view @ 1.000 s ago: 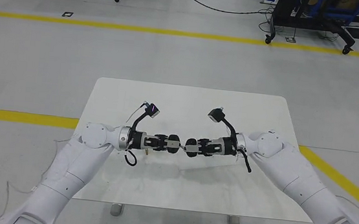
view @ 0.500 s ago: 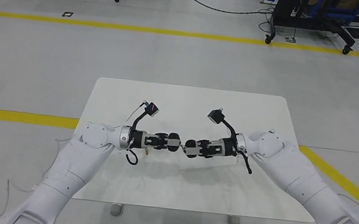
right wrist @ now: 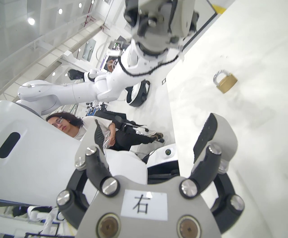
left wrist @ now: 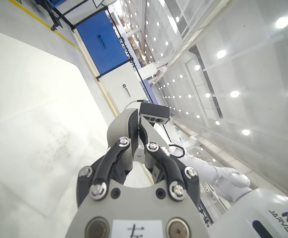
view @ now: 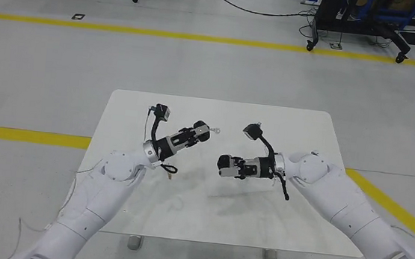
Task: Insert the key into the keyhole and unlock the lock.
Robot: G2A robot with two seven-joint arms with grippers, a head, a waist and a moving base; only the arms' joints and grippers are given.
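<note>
Lying flat on the table (right wrist: pixel 252 40), the padlock (right wrist: pixel 225 81) is sitting well apart from both arms. Right gripper (right wrist: pixel 155 126) is hanging wide open, gripping nothing; left gripper (left wrist: pixel 137 129) is pinching shut, can't tell on what.

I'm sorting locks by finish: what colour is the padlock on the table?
Padlock: brass-gold body, silver shackle; clearest in the right wrist view.

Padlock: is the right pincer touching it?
Apart. The right wrist view shows the brass padlock lying on the table, with a clear gap to the open right pincer.
</note>
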